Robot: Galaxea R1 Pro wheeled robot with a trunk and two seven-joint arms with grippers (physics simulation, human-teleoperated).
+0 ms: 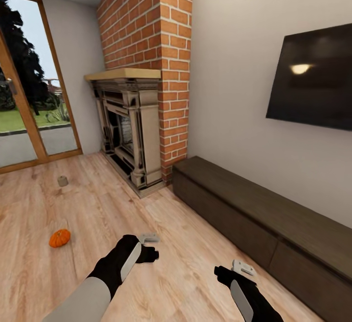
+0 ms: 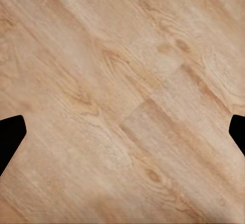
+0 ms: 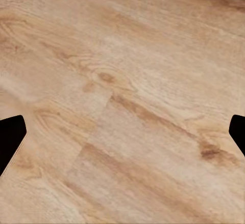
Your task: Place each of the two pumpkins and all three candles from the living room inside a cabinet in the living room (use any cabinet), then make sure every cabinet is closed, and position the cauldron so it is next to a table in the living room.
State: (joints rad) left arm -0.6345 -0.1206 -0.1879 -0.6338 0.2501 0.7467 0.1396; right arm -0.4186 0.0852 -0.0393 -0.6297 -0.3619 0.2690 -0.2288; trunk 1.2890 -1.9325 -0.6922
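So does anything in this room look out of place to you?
Yes: a small orange pumpkin and a stubby grey candle sit on the bare wood floor, far from any furniture. Nothing looks spilled or broken.

Cabinet [image 1: 274, 224] runs off the head view's right edge; its far end is unseen. TV [image 1: 313, 77] is cropped at the right. Candle [image 1: 62, 181] is too small for detail. Both wrist views show only finger edges at the borders.

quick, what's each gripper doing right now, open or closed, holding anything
Left gripper: open, empty, over bare floor.
Right gripper: open, empty, over floor.
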